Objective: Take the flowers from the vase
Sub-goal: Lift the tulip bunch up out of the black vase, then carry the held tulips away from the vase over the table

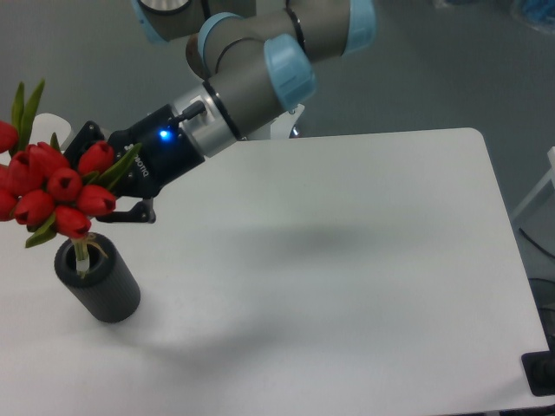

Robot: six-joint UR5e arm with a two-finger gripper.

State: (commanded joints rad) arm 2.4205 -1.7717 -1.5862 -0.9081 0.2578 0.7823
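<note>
The white table [347, 260] is spread out below and to the right of the gripper, and most of its surface is left bare. The arm [251, 61] is brought down from the top of the view at a slant, so that the tool reaches the bunch from the side rather than from above, probably to get at the stems under the heads. The gripper [117, 186] is seen at the left edge, partly hidden behind the flowers [56, 186]; whether its fingers are apart or closed on anything cannot be told, since the buds and leaves are in front of them. The flowers are found just in front of and beside the gripper, a cluster of red buds with green leaves. Their pale stems are now clear of the vase [100, 286], which stands on the table just below the gripper. The lift is judged done, as the stems are clear of the hole.
</note>
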